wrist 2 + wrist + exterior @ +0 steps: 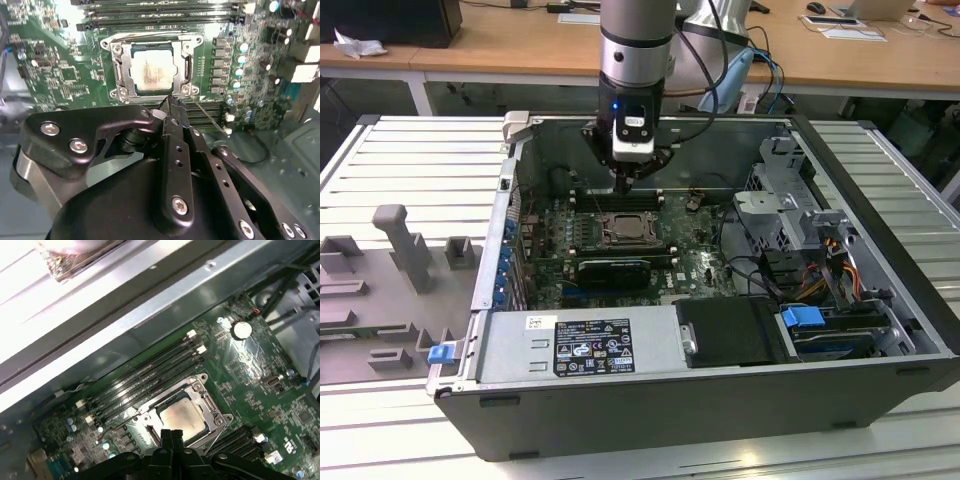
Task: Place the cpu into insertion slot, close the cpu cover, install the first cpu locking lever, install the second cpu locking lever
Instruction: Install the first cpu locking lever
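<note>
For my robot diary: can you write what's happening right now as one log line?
gripper: shut, tips beside cover | cpu: seated | cover: down flat around cpu

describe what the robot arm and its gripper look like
The arm is a silver-grey cylinder with a black band, ending in a black-and-white wrist block with a small blue light. Black cables and a blue cable loop beside it. The gripper is made of black metal linkage plates with silver screw heads, tapering to two slim fingers.
</note>
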Controlling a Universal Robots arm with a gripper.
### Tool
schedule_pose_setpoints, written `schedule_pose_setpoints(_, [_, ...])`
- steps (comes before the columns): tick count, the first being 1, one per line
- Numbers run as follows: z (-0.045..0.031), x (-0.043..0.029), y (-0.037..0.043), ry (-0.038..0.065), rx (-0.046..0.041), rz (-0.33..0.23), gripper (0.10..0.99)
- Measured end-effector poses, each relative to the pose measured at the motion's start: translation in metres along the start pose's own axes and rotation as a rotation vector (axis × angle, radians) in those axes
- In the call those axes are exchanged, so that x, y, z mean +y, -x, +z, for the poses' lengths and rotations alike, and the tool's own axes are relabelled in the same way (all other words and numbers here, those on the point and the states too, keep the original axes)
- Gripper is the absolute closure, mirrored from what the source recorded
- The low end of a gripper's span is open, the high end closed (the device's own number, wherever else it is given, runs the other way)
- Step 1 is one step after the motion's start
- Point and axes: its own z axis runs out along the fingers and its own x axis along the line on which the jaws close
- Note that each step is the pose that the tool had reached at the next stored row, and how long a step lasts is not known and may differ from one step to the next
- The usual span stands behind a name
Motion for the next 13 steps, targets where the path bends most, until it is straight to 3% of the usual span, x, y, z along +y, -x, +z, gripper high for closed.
schedule_pose_setpoints(8, [0.0001, 0.0, 0.0, -0.01, 0.0081, -0.234, 0.98])
schedule_pose_setpoints(13, [0.0004, 0.0, 0.0, -0.015, 0.012, -0.349, 0.98])
